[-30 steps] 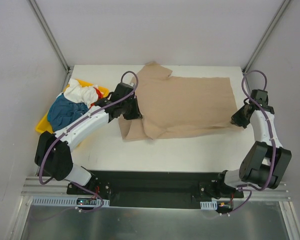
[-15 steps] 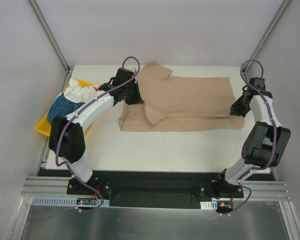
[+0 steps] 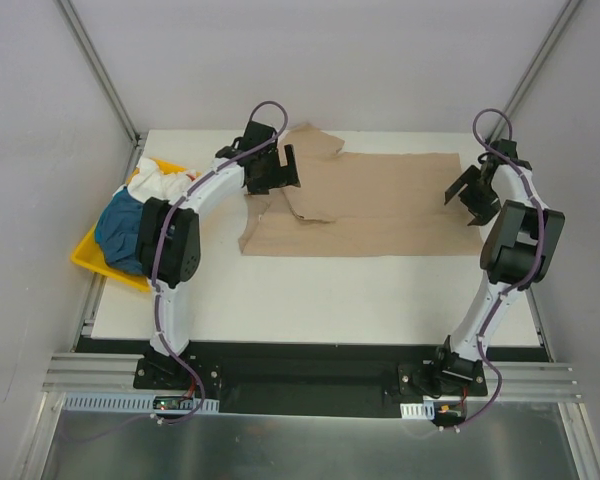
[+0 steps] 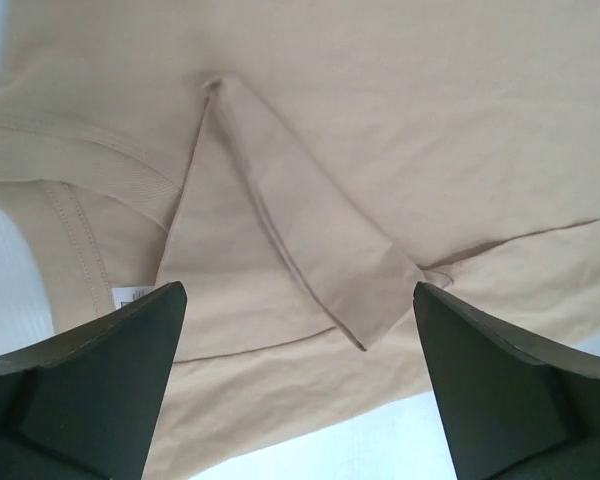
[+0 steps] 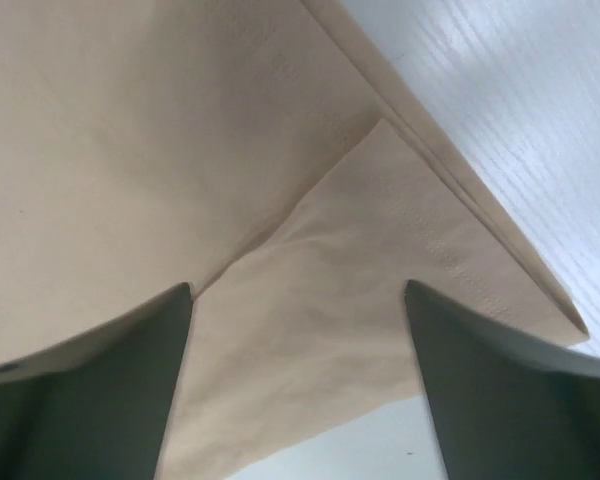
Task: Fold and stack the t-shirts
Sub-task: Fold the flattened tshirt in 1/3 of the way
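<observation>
A tan-beige t-shirt [image 3: 380,200] lies flat on the white table, folded over lengthwise, with a sleeve [image 3: 315,143] sticking out at the far left. My left gripper [image 3: 275,178] hovers open over its collar end; the left wrist view shows a folded sleeve flap [image 4: 300,240] and the collar seam [image 4: 100,165] between the spread fingers [image 4: 90,380]. At the shirt's right end my right gripper [image 3: 465,200] is open above a folded corner [image 5: 360,290], holding nothing. The teal-blue [image 3: 125,225], white [image 3: 165,183] and red-orange [image 3: 196,186] t-shirts sit crumpled in a pile at the left.
A shallow yellow tray [image 3: 88,255] at the table's left edge holds the crumpled shirts. The table's near strip [image 3: 330,300] is bare white. Grey walls and metal frame posts close in the back and sides.
Both grippers were shut on the tan shirt's near edge, carried it toward the back, then opened and let go. The shirt now lies flatter and narrower.
</observation>
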Available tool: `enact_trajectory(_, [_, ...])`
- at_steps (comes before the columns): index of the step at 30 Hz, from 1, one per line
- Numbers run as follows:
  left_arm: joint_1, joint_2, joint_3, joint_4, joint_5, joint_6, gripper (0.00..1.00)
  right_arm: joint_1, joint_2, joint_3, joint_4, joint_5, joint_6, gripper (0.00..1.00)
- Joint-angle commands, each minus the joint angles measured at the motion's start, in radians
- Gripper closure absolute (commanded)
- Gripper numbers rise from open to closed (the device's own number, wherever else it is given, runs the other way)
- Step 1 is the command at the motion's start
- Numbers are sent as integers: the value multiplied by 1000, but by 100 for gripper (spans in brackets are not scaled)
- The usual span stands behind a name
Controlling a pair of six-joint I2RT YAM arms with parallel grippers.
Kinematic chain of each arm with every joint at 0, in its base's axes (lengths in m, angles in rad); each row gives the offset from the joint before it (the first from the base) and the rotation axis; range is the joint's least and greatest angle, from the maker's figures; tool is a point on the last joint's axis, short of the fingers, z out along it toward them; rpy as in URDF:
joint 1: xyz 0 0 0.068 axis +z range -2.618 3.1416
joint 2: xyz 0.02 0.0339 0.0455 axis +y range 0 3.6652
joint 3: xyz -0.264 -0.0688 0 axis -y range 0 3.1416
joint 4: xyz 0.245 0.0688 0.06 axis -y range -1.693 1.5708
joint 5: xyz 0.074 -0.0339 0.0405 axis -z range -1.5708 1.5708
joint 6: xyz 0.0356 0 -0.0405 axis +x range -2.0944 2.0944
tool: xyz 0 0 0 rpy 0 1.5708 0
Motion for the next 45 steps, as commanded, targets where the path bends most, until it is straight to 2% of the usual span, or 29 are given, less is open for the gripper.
enact_trajectory(1, [2,-123,-43,-5,-32,11,1,11,-153,-46,3,5,-39,3])
enact_trajectory(7, [-10,-237,-238,4,51,-60,1,21,-296,-264,69,-59,-75,3])
enact_trajectory(13, [-15,-205,-335,81,184,-126,1,54,-239,-283,95,-176,-90,3])
enact_trajectory(21, [-15,-148,-373,99,172,-150,1,87,-107,-218,27,-204,-65,3])
enact_trajectory(29, [-15,-180,-505,99,132,-174,1,87,-153,-390,33,-259,-33,3])
enact_trajectory(38, [-15,-379,-803,96,94,-212,1,85,-363,-638,-9,-188,-6,3])
enact_trajectory(45, [-21,-675,-1106,60,95,-314,1,85,-573,-850,-49,-144,5,3])
